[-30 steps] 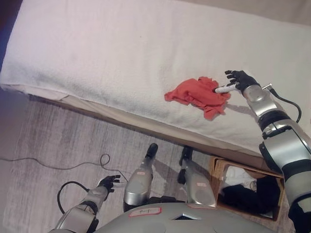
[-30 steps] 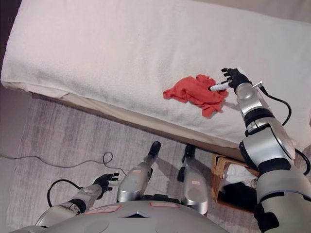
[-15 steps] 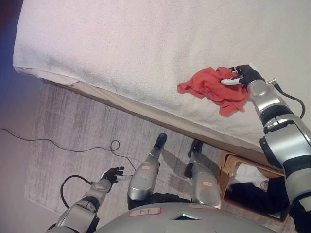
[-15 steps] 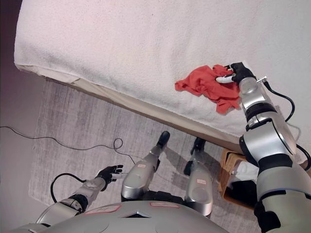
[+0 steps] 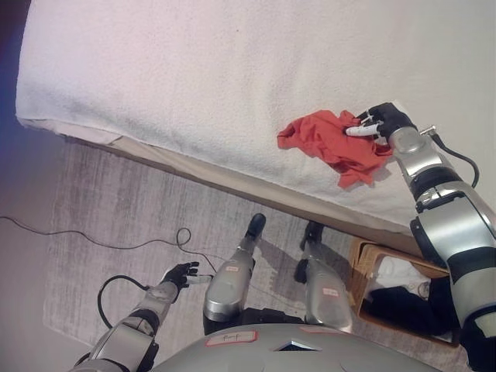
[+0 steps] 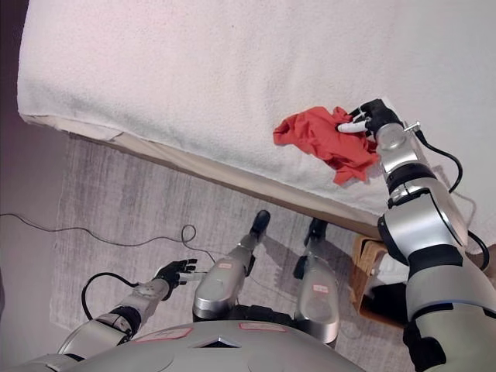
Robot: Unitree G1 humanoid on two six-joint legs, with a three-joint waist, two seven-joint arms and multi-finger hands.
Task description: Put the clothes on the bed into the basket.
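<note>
Near the bed's [image 5: 194, 70] front edge: right hand [image 5: 381, 122], fingers clenched on red garment [image 5: 329, 139]; grasp step. Next: lift toward basket [image 5: 399, 291]. Left hand [image 5: 178, 274] relaxed, idle.

A wide bed [image 5: 194, 70] with a white textured cover fills the upper part – below it lies a grey carpet [image 5: 101, 209], lit softly and evenly

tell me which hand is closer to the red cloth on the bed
Right. The right hand is on the red cloth at its far right edge, fingers curled into it. The left hand hangs low over the floor, well away from the bed.
</note>
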